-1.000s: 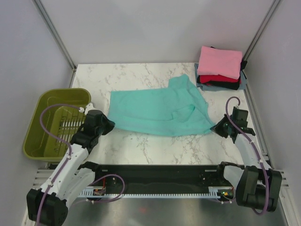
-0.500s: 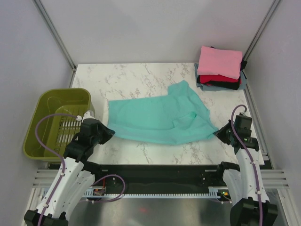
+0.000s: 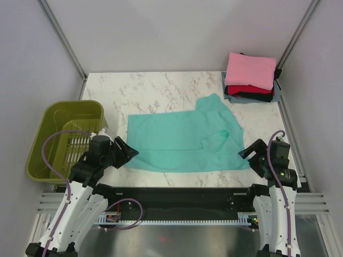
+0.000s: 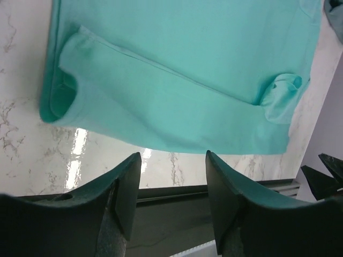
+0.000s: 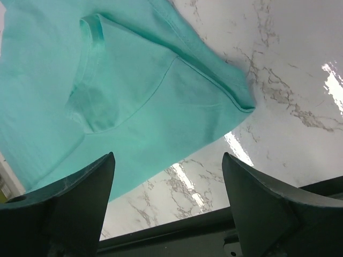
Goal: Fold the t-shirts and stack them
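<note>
We are laying the shirt (image 3: pixel 185 142) flat at the near middle of the table (image 3: pixel 161 85). For a clean fold, we are judging, its rumpled right sleeve needs smoothing and the corners need pinching squarely. Both arms are crouching low at its near corners, the left gripper (image 3: pixel 124 153) and right gripper (image 3: pixel 253 159) spread and gripping nothing. The stack (image 3: pixel 251 77) is sitting far right.

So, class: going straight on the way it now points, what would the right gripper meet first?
Most likely the teal t-shirt, at its near right corner, just ahead of the open right gripper; depth is unclear, so bare table might come first.
</note>
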